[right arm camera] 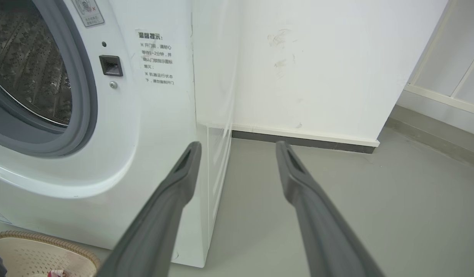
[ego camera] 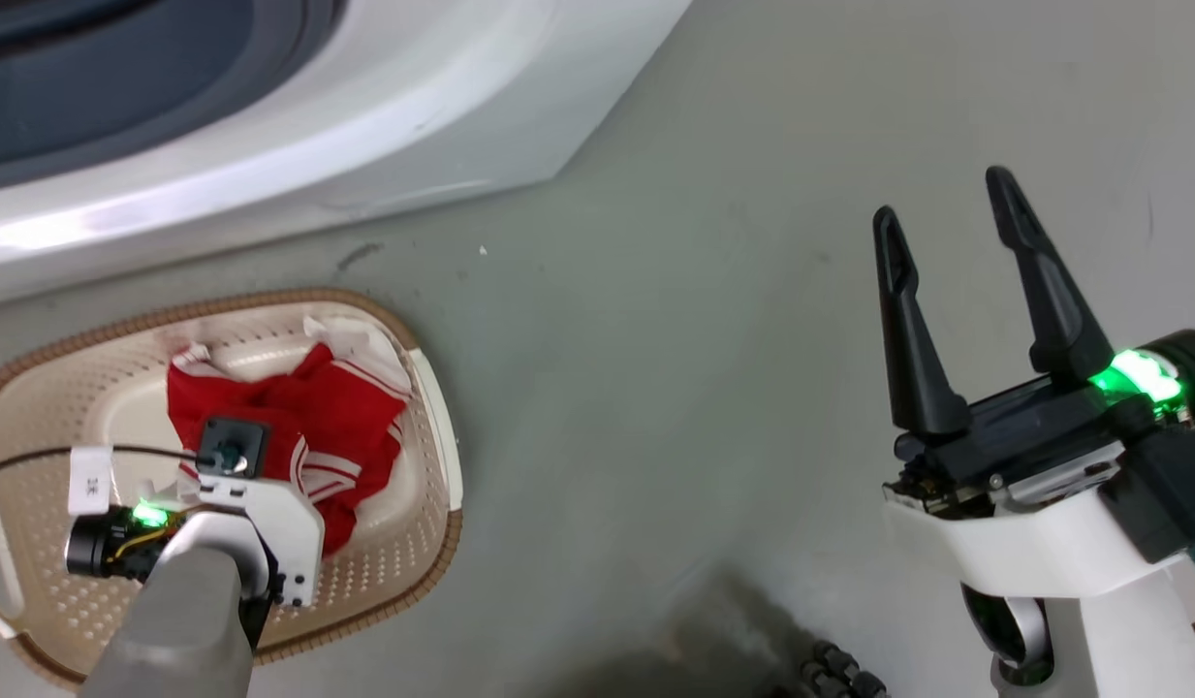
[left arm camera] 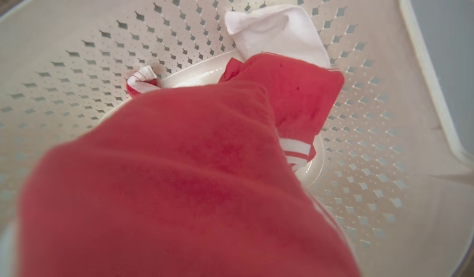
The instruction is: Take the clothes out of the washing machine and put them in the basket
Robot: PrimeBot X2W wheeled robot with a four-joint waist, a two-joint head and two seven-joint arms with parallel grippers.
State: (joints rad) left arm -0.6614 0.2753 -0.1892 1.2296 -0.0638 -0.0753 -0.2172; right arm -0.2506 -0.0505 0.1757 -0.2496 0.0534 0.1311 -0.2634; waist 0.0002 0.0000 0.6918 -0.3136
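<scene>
The cream basket [ego camera: 449, 543] stands on the floor below the white washing machine [ego camera: 364, 116]. Red clothes [ego camera: 297, 417] with white stripes lie bunched in it, a white part [ego camera: 355, 339] toward the far side. My left wrist [ego camera: 253, 504] hangs over them, pointing down. In the left wrist view red fabric [left arm camera: 183, 173] bulges close to the lens and hides the fingers; the basket wall [left arm camera: 67, 77] surrounds it. My right gripper [ego camera: 941, 201] is open and holds nothing, out over bare floor. It faces the washing machine [right arm camera: 144, 134], its gasket [right arm camera: 83, 96] and its steel drum [right arm camera: 29, 57].
Grey floor [ego camera: 655, 388] stretches between the basket and my right arm. A white wall with a dark baseboard [right arm camera: 298, 140] runs behind the machine, and a pale frame [right arm camera: 444, 100] stands at the right. A corner of the basket [right arm camera: 37, 254] sits by the machine's foot.
</scene>
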